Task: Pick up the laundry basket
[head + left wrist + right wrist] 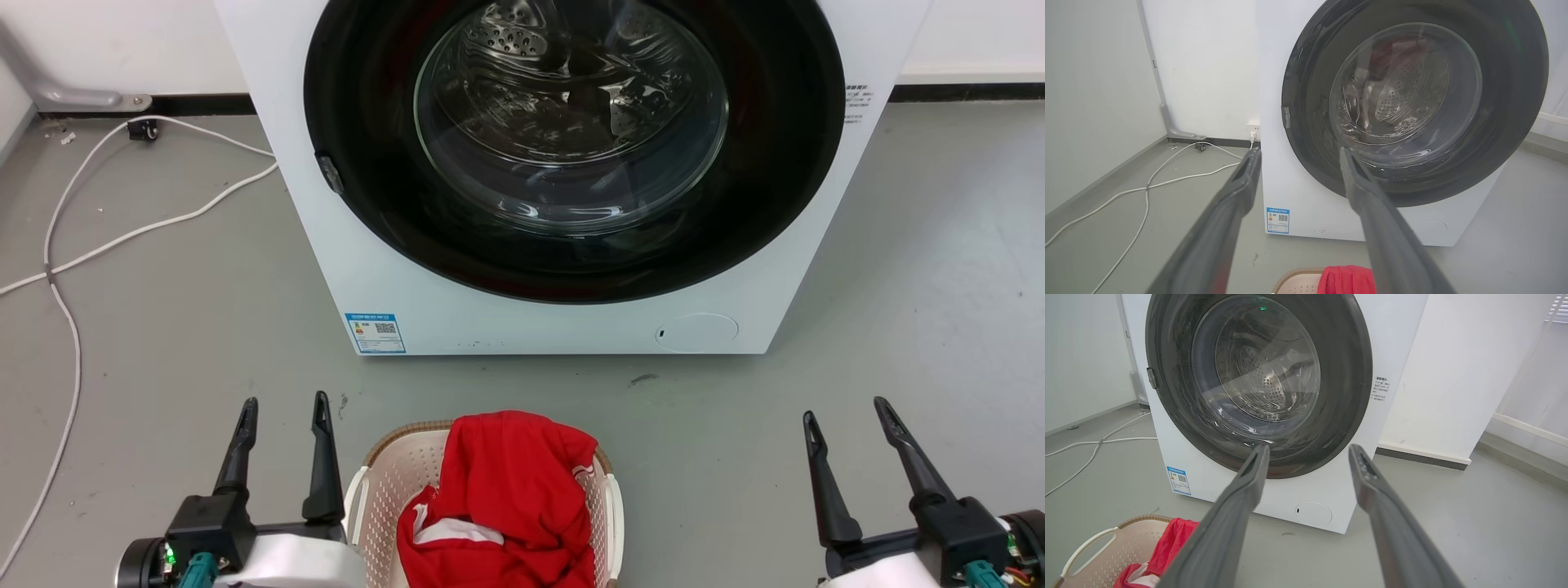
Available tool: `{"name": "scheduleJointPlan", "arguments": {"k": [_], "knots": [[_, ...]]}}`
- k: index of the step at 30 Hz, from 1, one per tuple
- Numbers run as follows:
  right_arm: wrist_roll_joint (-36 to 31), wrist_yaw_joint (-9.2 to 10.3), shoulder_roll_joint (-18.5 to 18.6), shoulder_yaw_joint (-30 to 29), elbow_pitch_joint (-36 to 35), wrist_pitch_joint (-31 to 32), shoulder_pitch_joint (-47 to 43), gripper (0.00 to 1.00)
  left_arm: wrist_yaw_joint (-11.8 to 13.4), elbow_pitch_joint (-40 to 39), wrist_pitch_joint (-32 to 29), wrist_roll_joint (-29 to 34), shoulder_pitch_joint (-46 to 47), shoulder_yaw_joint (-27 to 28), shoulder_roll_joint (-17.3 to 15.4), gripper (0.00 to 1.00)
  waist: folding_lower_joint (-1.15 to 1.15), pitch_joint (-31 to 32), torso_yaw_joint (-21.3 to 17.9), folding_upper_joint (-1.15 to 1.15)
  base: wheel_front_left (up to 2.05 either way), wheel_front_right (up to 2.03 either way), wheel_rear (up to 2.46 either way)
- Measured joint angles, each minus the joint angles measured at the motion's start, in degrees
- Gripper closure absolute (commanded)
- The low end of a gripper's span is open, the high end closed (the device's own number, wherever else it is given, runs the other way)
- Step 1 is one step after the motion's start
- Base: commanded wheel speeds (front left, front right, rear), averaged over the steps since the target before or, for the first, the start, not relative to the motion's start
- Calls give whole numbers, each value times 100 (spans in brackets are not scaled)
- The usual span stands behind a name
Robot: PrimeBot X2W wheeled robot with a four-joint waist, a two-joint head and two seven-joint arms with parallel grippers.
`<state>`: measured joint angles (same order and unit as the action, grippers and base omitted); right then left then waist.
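Observation:
The laundry basket (384,498), cream perforated plastic with a brown woven-look rim and white side handles, sits on the floor at the bottom centre of the head view, holding a red garment (502,498). My left gripper (283,408) stands open just left of the basket, apart from it. Far to the basket's right my right gripper (845,412) is open, nothing between its fingers. The left wrist view catches the basket's rim (1294,281) at its bottom edge, between the open fingers of my left gripper (1298,153). The basket (1114,547) lies left of my right gripper (1308,451).
A white washing machine (408,269) with a closed dark round door (571,122) stands right behind the basket. White cables (65,261) trail over the grey floor at the left. Bare floor (914,310) lies to the machine's right, with a white wall (1453,375) beyond.

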<state>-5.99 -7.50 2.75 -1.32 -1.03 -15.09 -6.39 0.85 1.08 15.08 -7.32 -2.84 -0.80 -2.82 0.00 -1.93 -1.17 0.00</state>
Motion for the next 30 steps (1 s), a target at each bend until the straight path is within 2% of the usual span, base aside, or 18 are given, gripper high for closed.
{"name": "scheduleJointPlan", "arguments": {"k": [6,10,13,18,30], "knots": [[-11,-1,1,198,188,0,159,0,-59,227,0,-31,159,215,-1,0,0,-137,-27,0,0,0,0],[14,0,4,345,525,0,443,0,-268,557,0,43,424,432,-1,0,0,-311,-36,0,0,0,0],[19,0,5,475,920,-1,708,0,-446,903,0,152,703,586,-25,0,0,-480,-31,0,0,0,0],[-9,-1,8,717,1635,0,1263,0,-592,1633,0,277,1208,720,-182,0,0,-822,-26,0,0,0,0],[101,-1,9,1390,3400,-1,2548,0,-748,3331,0,323,2312,784,-474,0,1,-1707,-90,0,0,0,0]]}}
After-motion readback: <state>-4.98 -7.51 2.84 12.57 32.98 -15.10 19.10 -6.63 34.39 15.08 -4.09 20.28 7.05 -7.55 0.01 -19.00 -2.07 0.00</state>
